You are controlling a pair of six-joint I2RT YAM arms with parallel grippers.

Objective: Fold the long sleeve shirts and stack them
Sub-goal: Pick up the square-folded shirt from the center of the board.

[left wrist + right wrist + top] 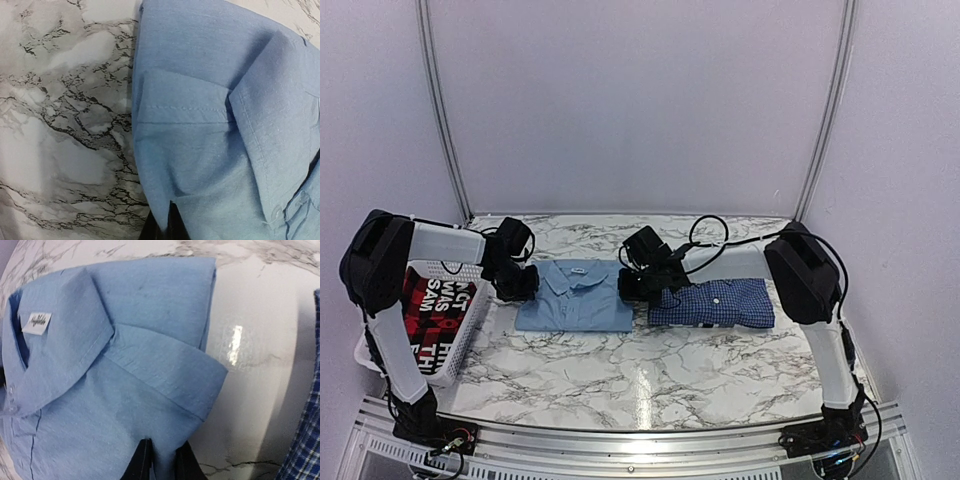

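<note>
Closest to me, at the worktop's left edge, sits the white basket (460, 345) with the red-and-black garment (432, 305) in it. Further in, about mid-worktop (620, 385), the light blue shirt (575, 298) lies folded flat with its collar toward the far edge. My left gripper (164, 227) is pinched onto the shirt's left edge. My right gripper (163, 462) has the right edge clamped between its fingers. The dark blue checked shirt (715, 303) lies folded just beside it toward the right edge, with a strip of bare marble between the two, so they're not touching.
</note>
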